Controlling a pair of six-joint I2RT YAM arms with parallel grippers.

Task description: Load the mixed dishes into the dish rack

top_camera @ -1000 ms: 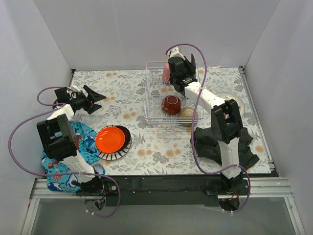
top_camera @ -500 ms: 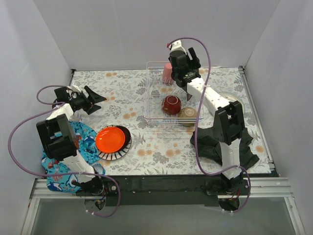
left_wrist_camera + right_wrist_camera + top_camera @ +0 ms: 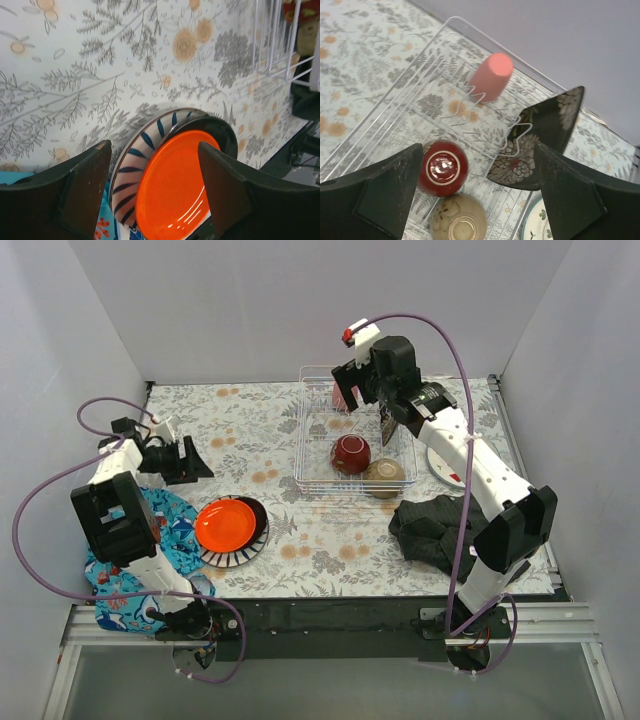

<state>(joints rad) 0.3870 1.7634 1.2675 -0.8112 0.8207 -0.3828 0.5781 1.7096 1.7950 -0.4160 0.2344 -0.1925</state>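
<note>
The dish rack (image 3: 301, 430) holds a pink cup (image 3: 342, 390), a red bowl (image 3: 350, 453) and a tan-bottomed bowl (image 3: 383, 475), both upside down. In the right wrist view a black flowered plate (image 3: 540, 140) leans on a rack (image 3: 436, 34) divider, beside the cup (image 3: 491, 76) and red bowl (image 3: 442, 167). My right gripper (image 3: 370, 400) hovers open over the rack, holding nothing. An orange plate (image 3: 227, 524) tops a stack with a striped plate (image 3: 134, 156) and a black plate (image 3: 222, 131). My left gripper (image 3: 195, 465), open and empty, points at that stack (image 3: 175, 185).
A white plate (image 3: 441, 462) lies right of the rack, partly under my right arm. A black cloth (image 3: 450, 530) is heaped at the near right. The blue patterned cloth (image 3: 150, 560) lies left of the plate stack at the near left. Walls enclose three sides.
My right gripper opened, let go of the black plate in the rack and lifted away. My left gripper swung nearer, toward the plate stack, its jaws narrowing a little.
</note>
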